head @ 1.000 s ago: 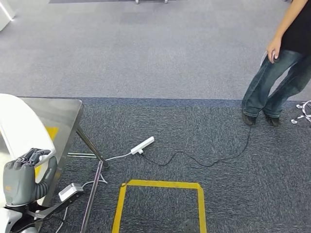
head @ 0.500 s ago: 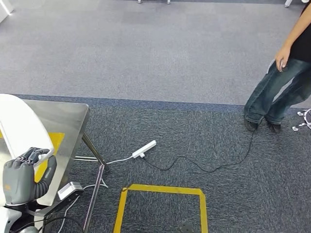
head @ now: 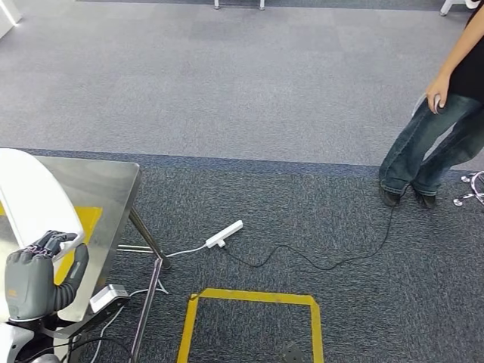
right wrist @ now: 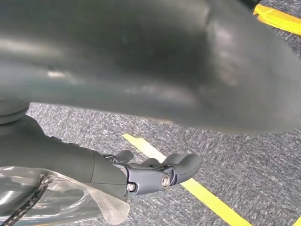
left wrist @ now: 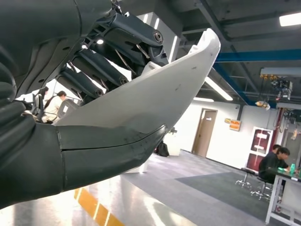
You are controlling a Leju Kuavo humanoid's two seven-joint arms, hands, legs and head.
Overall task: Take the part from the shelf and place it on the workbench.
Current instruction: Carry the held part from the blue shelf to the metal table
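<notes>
My left hand (head: 38, 281) grips a white curved part (head: 26, 195) at the lower left of the head view. The part hangs over the near corner of the steel workbench (head: 111, 189), which carries a yellow marking (head: 82, 224). In the left wrist view the dark fingers (left wrist: 106, 70) lie across the white part (left wrist: 167, 89), with the thumb under it and the shiny bench top below. My right hand (right wrist: 149, 172) hangs over the dark carpet with its fingers stretched out and nothing in them.
The bench's slanted legs (head: 147, 246) stand on dark carpet. A white power strip (head: 224, 233) and its black cable (head: 320, 265) lie beside a yellow taped square (head: 251, 296). A person in jeans (head: 436, 140) stands at the right edge. A small grey box (head: 108, 296) is fixed to my left arm by the wrist.
The whole picture has shifted a little, so the camera moved and more of the bench top shows. The person has stayed in about the same place. My left hand keeps its hold on the part.
</notes>
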